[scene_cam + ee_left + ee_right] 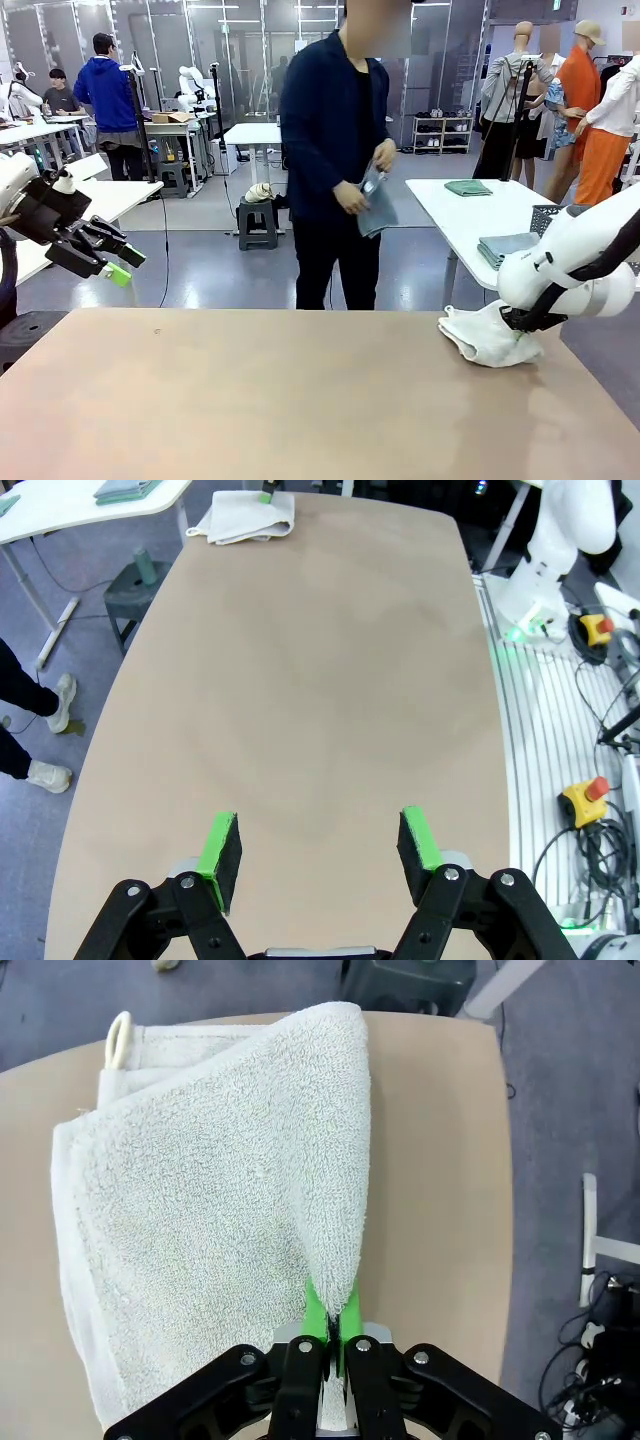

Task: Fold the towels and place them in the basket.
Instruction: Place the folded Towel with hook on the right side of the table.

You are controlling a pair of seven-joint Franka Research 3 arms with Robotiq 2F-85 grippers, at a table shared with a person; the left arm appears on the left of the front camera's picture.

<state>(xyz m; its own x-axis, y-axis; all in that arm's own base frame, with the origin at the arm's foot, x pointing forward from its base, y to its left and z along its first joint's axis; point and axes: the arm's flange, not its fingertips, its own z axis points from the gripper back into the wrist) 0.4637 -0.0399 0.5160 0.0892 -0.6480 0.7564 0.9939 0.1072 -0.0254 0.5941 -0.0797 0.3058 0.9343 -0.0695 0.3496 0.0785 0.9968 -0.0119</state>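
While right gripper (330, 1318) clamps fold of white towel (200, 1230), part-folded at far right worktop (300, 400) corner, left gripper (318, 842) hangs released. Blue-grey towel (378, 210) in person's hands (353, 197); neither stowed.

White towel (482, 336) — loosely folded, one edge lifted

Robot lab; white work tbls (460, 225), e-stop btns (585, 798), floor cables (592, 852)

The left arm (35, 205) is held up at the left side, the left gripper (320, 842) spread wide with nothing between its pads, while the right arm (585, 255) bends low, the right gripper (331, 1312) pinching a fold of the white towel (200, 1220).
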